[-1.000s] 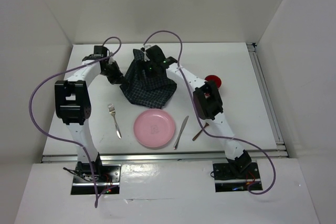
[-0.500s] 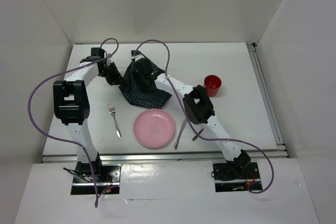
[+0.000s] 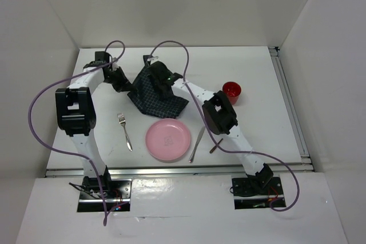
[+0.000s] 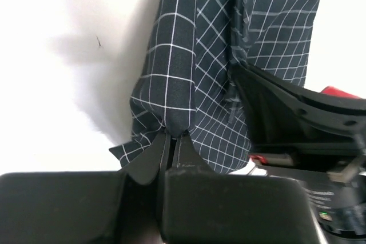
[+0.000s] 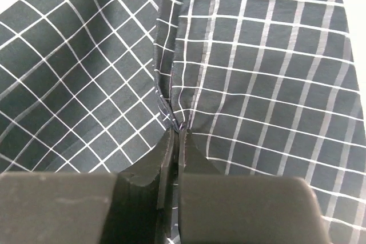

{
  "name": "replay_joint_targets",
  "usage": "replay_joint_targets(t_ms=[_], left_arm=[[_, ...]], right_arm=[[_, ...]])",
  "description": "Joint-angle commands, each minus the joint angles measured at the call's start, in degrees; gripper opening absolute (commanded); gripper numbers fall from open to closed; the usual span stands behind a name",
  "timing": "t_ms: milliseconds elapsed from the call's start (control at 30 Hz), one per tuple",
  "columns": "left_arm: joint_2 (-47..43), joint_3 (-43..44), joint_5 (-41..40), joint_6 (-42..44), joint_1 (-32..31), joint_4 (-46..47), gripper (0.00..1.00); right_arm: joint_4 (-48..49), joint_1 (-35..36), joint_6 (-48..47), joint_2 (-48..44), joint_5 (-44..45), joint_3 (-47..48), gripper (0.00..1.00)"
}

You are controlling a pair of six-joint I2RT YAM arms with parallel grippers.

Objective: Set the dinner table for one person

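**Top external view.** The tabletop (image 3: 269, 130), white, flat and rigid, fills the middle of the view. It is judged heavy and fixed: a surface to be laid upon, not taken hold of. A navy checked placemat (image 3: 166, 102) is bunched left of centre, toward the far edge, and 2 arms reach to it. Along the near edge are laid a fork (image 3: 124, 131), a pink plate (image 3: 167, 140), a knife (image 3: 197, 144) and a spoon (image 3: 216, 144), the last partly hidden by the right arm. A red cup (image 3: 231, 91) stands toward the right edge.

**Left wrist view.** The left gripper (image 4: 171, 138) is clenched on a pinched fold of the placemat, which falls in soft pleats beside bare tabletop.

**Right wrist view.** The right gripper (image 5: 176, 132) is clamped on a gathered ridge of the cloth. The placemat is judged light, limp and easily creased. Hold is best taken at 2 well-separated corners, so that it can be drawn flat.
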Motion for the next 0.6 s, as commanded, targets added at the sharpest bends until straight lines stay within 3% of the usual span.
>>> replay_joint_targets(t_ms=[0,133,433,533,567], left_arm=[[-2.61,3.63,2.96,-0.91,1.95,0.47,0.00],[-0.24,9.78,3.58,-1.45,2.48,-1.38,0.00],[5.48,36.32,3.58,-0.31,4.14,-7.62,0.00],[3.20,38.45,3.58,0.31,4.15,-7.02,0.00],[0.67,37.14,3.58,0.83,4.15,-5.71,0.00]], right_arm=[[1.95,-2.63,2.41,-11.32,-2.09,-1.98,0.00],[3.71,-6.59,3.47,-16.68,-7.01,-3.92,0.00],[9.69,-14.06,2.77,-25.39,-12.74,-7.08,0.00],[16.08,-14.59,3.38,-32.59,-12.74,-18.56,0.00],[21.07,-15.11,3.38,-36.87,-12.04,-26.61,0.00]])
